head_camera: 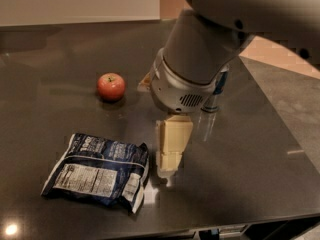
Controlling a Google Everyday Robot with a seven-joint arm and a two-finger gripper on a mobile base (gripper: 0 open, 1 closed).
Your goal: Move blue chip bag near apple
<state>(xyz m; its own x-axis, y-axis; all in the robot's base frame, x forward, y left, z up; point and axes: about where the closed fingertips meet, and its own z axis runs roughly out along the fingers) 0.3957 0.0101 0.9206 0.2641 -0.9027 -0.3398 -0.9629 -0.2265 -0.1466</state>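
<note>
My cream-coloured gripper (169,168) hangs just right of the crumpled dark navy foil chip bag (97,171), pointing down at the dark grey stone-like tabletop (250,159). It is open. The bag lies flat near the front edge, its white nutrition panel facing up, the print unreadable. The small round red apple (111,86) sits well behind it.

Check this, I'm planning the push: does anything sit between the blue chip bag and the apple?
Nothing visible: only bare tabletop lies between the blue chip bag and the apple. The claw hangs beside the bag; the can stands beyond it.
</note>
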